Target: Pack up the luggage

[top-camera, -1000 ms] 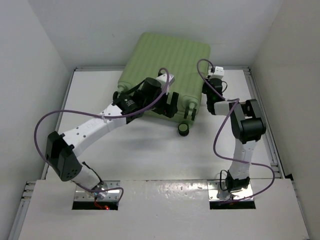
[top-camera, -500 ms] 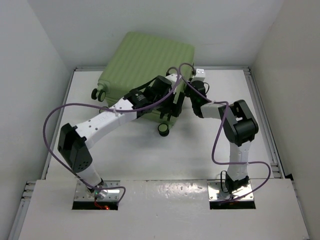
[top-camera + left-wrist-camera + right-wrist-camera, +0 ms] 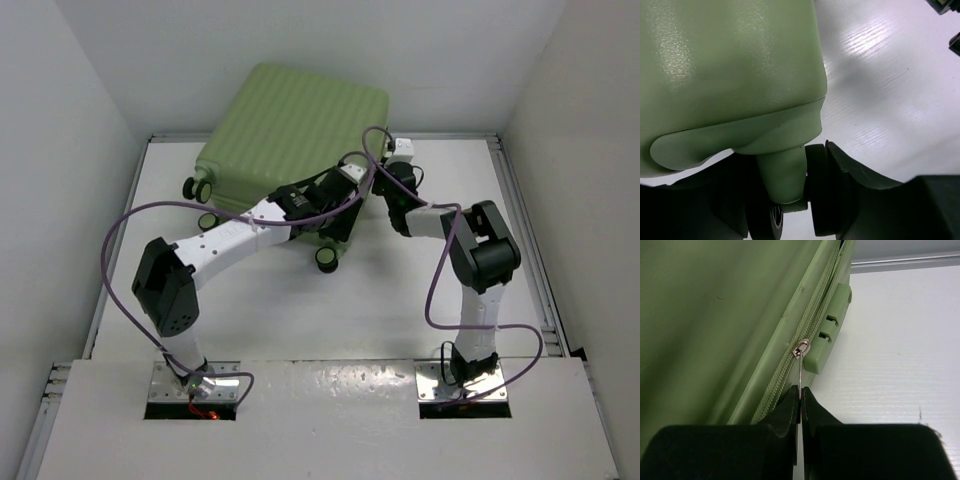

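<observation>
While zipper pull clenched by right gripper, ribbed green luggage, left gripper unclear.

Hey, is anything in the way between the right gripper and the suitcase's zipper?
Nothing visible is. The right gripper is shut directly on the zipper pull at the edge of the luggage, with no other object between them.

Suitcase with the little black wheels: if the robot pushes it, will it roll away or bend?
Probably slides rather than rolls: the suitcase lies flat on its broad side, and its wheels stick out from one edge. Its ribbed hard shell looks stiff, unlikely to bend. Being the biggest thing here, it is likely heavy.
</observation>
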Robot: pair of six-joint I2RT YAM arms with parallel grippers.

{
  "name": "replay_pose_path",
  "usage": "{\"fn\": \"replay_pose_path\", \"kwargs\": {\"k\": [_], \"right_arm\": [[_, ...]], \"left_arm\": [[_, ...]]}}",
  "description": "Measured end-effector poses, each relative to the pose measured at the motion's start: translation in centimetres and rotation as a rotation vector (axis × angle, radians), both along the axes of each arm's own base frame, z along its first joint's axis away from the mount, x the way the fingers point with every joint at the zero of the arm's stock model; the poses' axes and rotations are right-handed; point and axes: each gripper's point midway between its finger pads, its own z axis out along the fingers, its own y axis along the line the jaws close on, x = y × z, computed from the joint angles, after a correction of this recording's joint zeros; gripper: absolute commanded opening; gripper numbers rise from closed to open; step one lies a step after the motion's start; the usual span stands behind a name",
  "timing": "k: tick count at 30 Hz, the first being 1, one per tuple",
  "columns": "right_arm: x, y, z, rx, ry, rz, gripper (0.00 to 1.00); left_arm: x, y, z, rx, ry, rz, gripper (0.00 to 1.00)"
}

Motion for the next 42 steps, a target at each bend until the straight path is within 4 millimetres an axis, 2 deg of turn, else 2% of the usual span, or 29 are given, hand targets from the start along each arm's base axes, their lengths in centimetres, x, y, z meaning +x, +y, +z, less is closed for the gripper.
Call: {"fn": "replay_pose_path", "kwargs": {"k": [5,14,21,25,30,37,42], "right_arm": [[-1.7,-0.3,0.0,0.009,0.012,0.043,0.00],[-7.8,0.3,0.1,0.041,0.057,0.178,0.00],[-12.7,2.1,0.1,0.071,0.087,0.273,0.00],[-14.1,3.0,-0.6,0.067,0.107,0.317,0.00],[-14.0,2.5,-1.2,0.050,0.111,0.334,0.00],[-11.8,-1.2,-0.8,0.022,0.075,0.267,0.00],[-10.2,-4.2,-0.2,0.006,0.047,0.208,0.00]], "left_arm": [[-0.5,0.8,0.0,0.003,-0.045,-0.034,0.00],[-3.8,7.2,0.0,0.130,-0.146,-0.171,0.00],[-6.8,11.0,0.3,0.193,-0.256,-0.352,0.00],[-8.4,13.6,0.4,0.232,-0.349,-0.445,0.00],[-8.8,15.3,0.3,0.275,-0.430,-0.497,0.00],[-8.3,16.2,0.1,0.284,-0.452,-0.529,0.00],[-7.6,17.8,0.0,0.308,-0.490,-0.555,0.00]]}}
